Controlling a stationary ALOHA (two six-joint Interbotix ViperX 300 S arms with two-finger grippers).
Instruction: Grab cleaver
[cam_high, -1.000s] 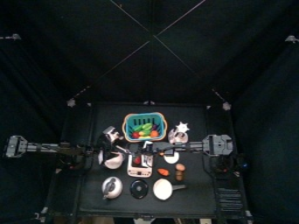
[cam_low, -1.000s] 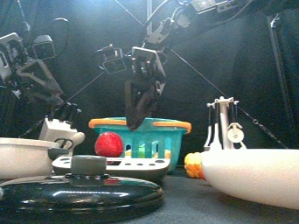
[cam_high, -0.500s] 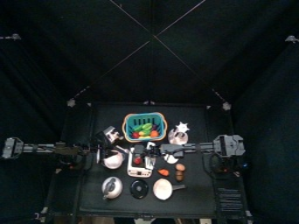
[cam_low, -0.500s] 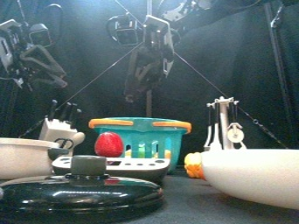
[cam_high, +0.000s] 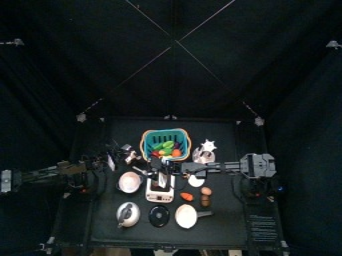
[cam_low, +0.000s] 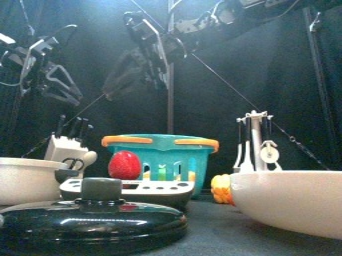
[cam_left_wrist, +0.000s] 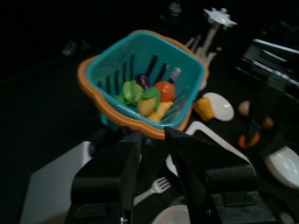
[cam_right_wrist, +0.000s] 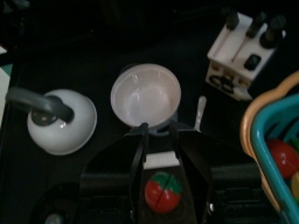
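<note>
I cannot single out the cleaver in any view. Several black handles stick up from a white knife block (cam_right_wrist: 246, 48) (cam_low: 67, 152); which one belongs to the cleaver I cannot tell. My right gripper (cam_right_wrist: 162, 129) reaches across the middle of the table (cam_high: 163, 178) and hangs high above it, open, with nothing between its jaws. Below it lie a white bowl (cam_right_wrist: 146, 92) and a red tomato (cam_right_wrist: 163, 192). My left gripper (cam_left_wrist: 152, 136) stands open and empty near the table's left edge (cam_high: 91, 178), facing the teal basket (cam_left_wrist: 146, 83).
The teal basket of toy vegetables (cam_high: 163, 146) stands at the back middle, and a utensil stand (cam_low: 254, 140) to its right. A white toy stove holds the tomato. A black pot lid (cam_low: 94, 215) and a large white dish (cam_low: 287, 200) lie at the front edge.
The right gripper has risen well above the basket and drifted left. The left arm has risen a little and moved toward the back of the table.
</note>
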